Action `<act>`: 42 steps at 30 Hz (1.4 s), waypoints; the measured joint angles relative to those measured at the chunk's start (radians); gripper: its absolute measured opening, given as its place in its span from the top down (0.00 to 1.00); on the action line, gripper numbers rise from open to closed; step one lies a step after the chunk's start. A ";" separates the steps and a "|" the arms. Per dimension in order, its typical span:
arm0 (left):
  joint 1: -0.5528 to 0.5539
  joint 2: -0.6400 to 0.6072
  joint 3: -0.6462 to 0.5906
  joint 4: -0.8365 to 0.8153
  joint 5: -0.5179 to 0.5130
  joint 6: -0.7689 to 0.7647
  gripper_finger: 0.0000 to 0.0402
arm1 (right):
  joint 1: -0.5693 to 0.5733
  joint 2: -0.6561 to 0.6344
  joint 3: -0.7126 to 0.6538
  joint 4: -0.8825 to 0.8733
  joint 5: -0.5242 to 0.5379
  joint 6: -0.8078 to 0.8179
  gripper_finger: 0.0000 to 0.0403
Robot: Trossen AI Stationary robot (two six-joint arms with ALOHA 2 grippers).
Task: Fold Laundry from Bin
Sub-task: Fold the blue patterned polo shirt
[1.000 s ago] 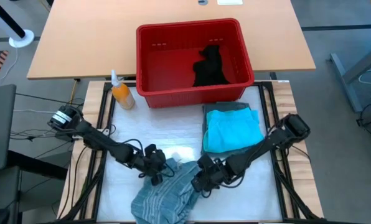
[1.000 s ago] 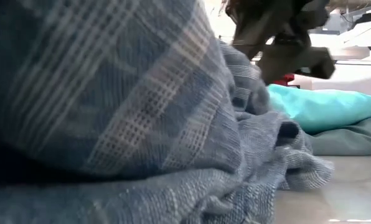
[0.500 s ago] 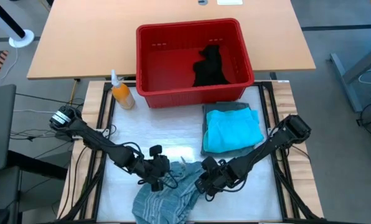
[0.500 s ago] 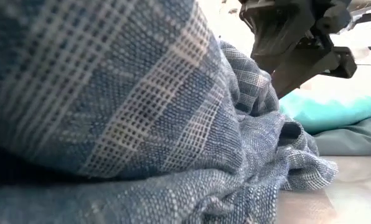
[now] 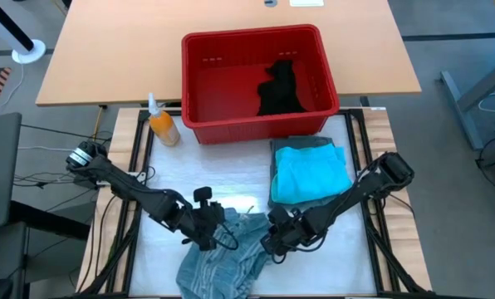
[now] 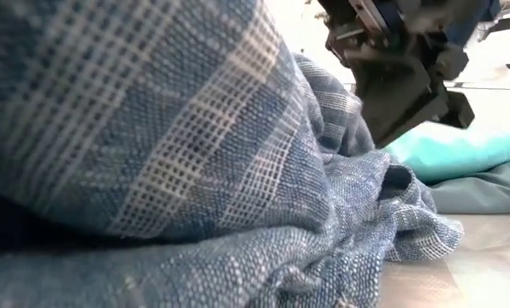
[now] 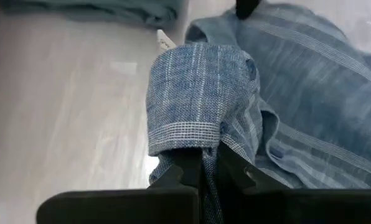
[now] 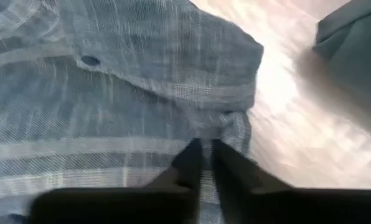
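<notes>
Roughly halfway: the turquoise garment (image 5: 311, 172) lies folded on the grey-green one (image 5: 301, 144) right of centre, the black garment (image 5: 279, 88) waits in the red bin (image 5: 199, 91) at the far edge, and the striped shirt (image 5: 218, 262) sits crumpled at the near edge. Left gripper (image 5: 211, 232) and right gripper (image 5: 272, 242) both pinch shirt cloth, jaws pressed together. A second ago the right claw stood spread above the shirt; the left already held.
</notes>
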 joint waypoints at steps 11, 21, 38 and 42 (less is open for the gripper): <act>-0.051 -0.002 -0.005 -0.057 -0.001 -0.079 1.00 | -0.009 -0.039 -0.015 0.239 0.004 -0.164 0.96; -0.080 -0.002 -0.006 -0.148 -0.008 -0.162 1.00 | -0.067 -0.040 -0.015 0.216 -0.016 -0.194 0.71; -0.073 0.000 -0.007 -0.222 -0.054 -0.238 1.00 | -0.180 0.096 -0.034 0.336 -0.129 -0.439 0.37; -0.072 0.001 -0.019 -0.229 -0.049 -0.261 1.00 | -0.190 0.125 -0.034 0.313 -0.131 -0.428 0.40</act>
